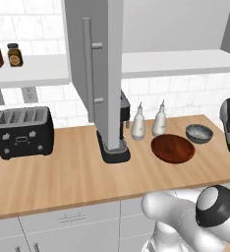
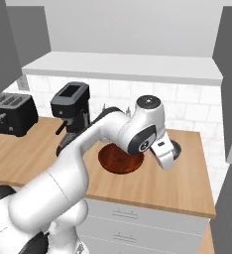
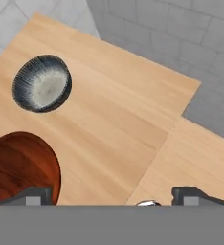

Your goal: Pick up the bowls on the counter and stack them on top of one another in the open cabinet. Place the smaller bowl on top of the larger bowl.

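On the surface (image 1: 63,167), left to right, stand a toaster (image 1: 22,132), a coffee machine, two white bottles (image 1: 138,123), then the larger bowl (image 1: 172,148) and the smaller bowl (image 1: 199,133) just beside it. The tool (image 3: 112,195) hangs above bare wood, fingers spread wide, holding nothing.

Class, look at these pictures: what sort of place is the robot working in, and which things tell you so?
A rendered home kitchen: a wooden counter carries a black toaster and a coffee machine, with a tiled wall and an open cabinet above.
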{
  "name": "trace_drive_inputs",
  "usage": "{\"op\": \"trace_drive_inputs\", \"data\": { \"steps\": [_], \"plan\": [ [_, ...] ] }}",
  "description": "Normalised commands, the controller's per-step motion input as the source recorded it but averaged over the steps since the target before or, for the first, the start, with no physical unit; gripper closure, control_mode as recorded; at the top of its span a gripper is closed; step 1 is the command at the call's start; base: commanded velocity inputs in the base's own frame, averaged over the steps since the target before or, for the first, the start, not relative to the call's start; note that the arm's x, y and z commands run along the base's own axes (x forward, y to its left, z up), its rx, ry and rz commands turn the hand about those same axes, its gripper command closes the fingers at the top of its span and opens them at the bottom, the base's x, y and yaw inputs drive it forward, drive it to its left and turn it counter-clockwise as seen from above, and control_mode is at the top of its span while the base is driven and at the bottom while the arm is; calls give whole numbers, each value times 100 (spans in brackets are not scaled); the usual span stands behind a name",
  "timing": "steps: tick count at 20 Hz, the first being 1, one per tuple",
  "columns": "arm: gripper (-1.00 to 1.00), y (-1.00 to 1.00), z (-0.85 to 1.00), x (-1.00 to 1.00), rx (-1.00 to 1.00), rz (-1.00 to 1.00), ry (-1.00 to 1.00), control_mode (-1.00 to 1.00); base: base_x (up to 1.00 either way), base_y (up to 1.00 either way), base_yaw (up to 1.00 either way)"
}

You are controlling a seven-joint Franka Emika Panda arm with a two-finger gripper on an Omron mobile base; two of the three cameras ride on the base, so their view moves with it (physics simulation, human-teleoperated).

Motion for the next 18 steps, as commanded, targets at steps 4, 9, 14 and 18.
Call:
{"op": "trace_drive_inputs", "data": {
  "steps": [4, 9, 14, 18],
  "plan": [
    [-100, 0, -15, 12, 4, -1, 0, -100, 0, 0, 0],
    [-100, 0, -48, 39, 8, -1, 0, -100, 0, 0, 0],
    [-100, -3, -47, 45, 23, -5, 0, -100, 0, 0, 0],
    [-100, -1, -26, 45, 4, -4, 0, -100, 0, 0, 0]
  ]
}}
